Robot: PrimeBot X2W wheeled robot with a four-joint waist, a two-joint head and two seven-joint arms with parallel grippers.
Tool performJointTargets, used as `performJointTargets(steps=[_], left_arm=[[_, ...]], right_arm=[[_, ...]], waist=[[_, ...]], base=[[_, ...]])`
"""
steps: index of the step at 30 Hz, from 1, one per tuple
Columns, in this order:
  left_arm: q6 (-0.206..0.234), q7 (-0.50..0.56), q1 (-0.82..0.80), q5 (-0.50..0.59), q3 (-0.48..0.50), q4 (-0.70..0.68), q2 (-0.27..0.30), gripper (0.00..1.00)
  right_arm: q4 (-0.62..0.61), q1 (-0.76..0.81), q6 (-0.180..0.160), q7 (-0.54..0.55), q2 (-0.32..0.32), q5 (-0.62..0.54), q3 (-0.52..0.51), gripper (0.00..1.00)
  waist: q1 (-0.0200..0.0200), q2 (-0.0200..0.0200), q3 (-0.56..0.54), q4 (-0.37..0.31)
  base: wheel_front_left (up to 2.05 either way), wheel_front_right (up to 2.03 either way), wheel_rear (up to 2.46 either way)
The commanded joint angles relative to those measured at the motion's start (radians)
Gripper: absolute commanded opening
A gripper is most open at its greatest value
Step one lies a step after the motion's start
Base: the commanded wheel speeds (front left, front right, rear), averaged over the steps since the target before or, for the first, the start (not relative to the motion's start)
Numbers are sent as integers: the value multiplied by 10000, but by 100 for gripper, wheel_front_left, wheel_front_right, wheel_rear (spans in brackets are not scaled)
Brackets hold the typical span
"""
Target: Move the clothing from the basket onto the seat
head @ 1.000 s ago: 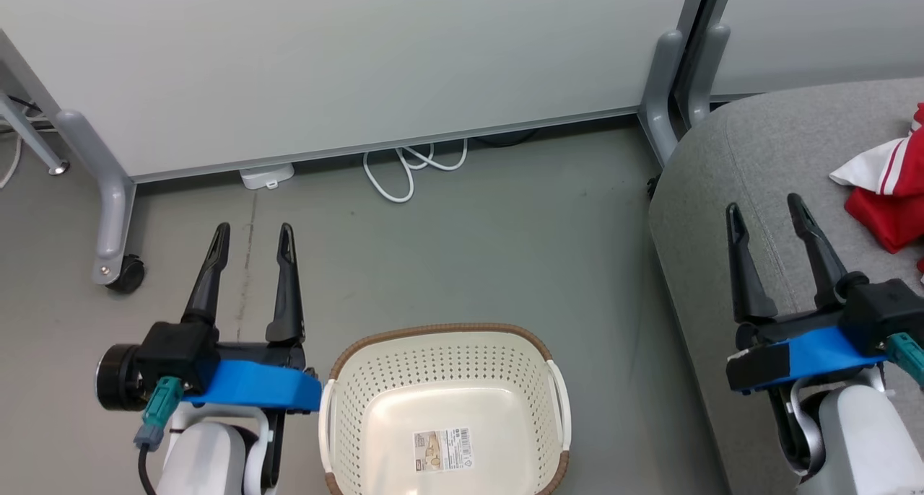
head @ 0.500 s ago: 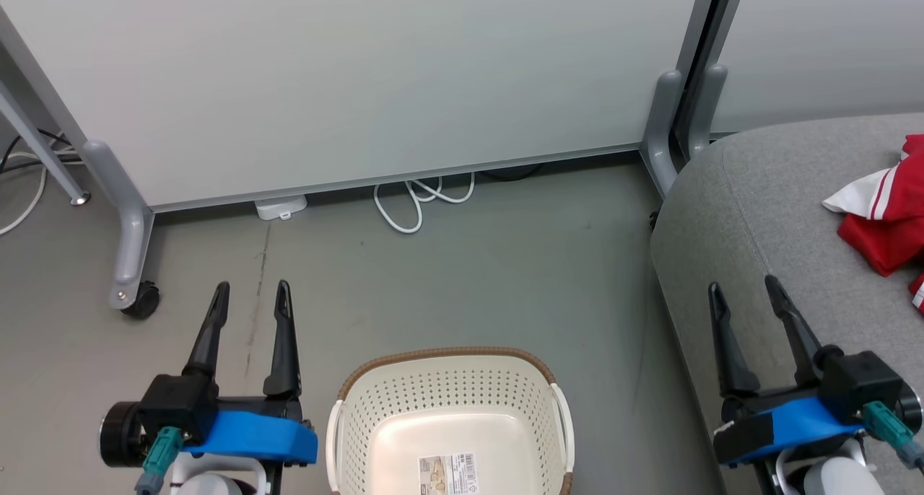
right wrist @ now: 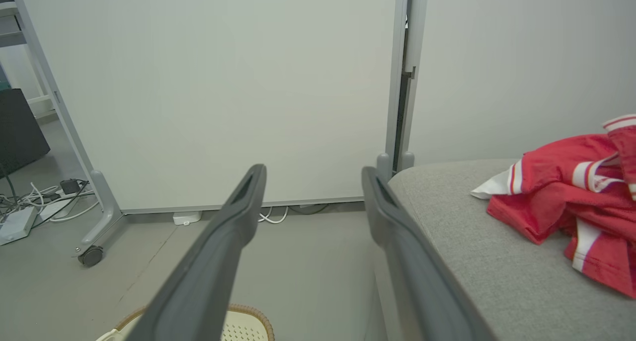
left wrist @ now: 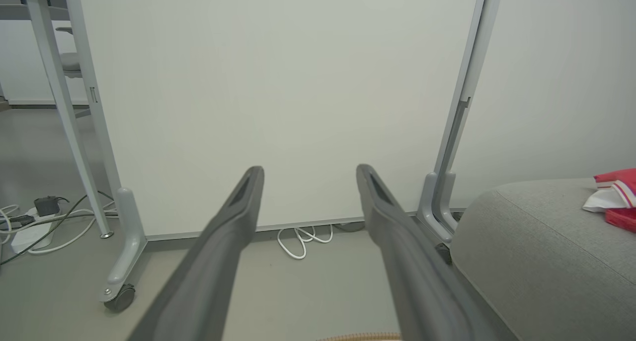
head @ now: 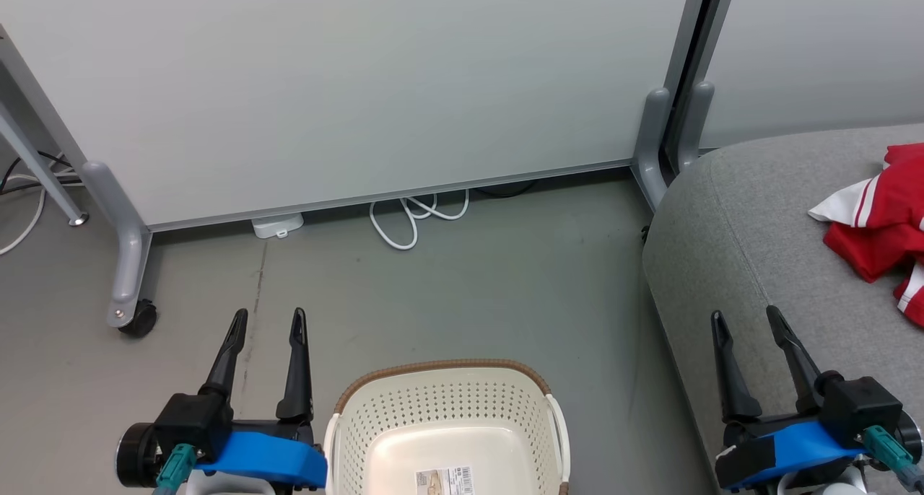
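The red clothing (head: 881, 231) with white stripe trim lies crumpled on the grey seat (head: 751, 228) at the right; I also see the clothing (right wrist: 571, 192) on the seat (right wrist: 472, 241) in the right wrist view. The cream basket (head: 444, 423) with a brown rim stands on the floor at bottom centre, holding nothing but a label on its bottom. My left gripper (head: 268, 322) is open, left of the basket. My right gripper (head: 745, 320) is open over the seat's front edge, well short of the clothing. Both hold nothing.
A white partition panel (head: 346, 84) on grey wheeled legs (head: 126, 278) closes off the back. White cables (head: 411, 217) and a small white box (head: 276, 226) lie at its foot. Grey floor (head: 469, 293) lies between basket, partition and seat.
The head view has tilted and shifted, so basket and grippers sit lower in the picture. Both arms have drawn back towards me, jaws still open. The clothing stays on the seat.
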Motion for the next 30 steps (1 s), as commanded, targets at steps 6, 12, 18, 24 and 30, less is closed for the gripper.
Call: performJointTargets(steps=[6, 12, 18, 24, 30], left_arm=[[-44, -46, -28, 70, -4, 75, -13, 100], [-61, -46, -17, 82, 20, 139, -13, 100], [-6, 25, 65, 11, -23, 268, 0, 0], [-8, 162, 350, -481, 6, 627, 4, 0], [-14, 442, 257, -1687, 136, 601, 28, 0]], right_arm=[[58, 206, 1, -33, 56, 61, -66, 100], [86, 231, 1, -33, 62, 81, -47, 100], [219, 73, 0, 40, 44, 129, -43, 0], [636, 214, 0, 241, 70, 585, -87, 0], [600, 149, 0, 539, 68, 1820, -133, 0]], waist=[[0, 0, -66, -12], [0, 0, -106, -32], [0, 0, -125, -23], [0, 0, -126, -25], [0, 0, -122, -24]], base=[[0, 0, 0], [0, 0, 0], [0, 0, 0], [0, 0, 0], [0, 0, 0]])
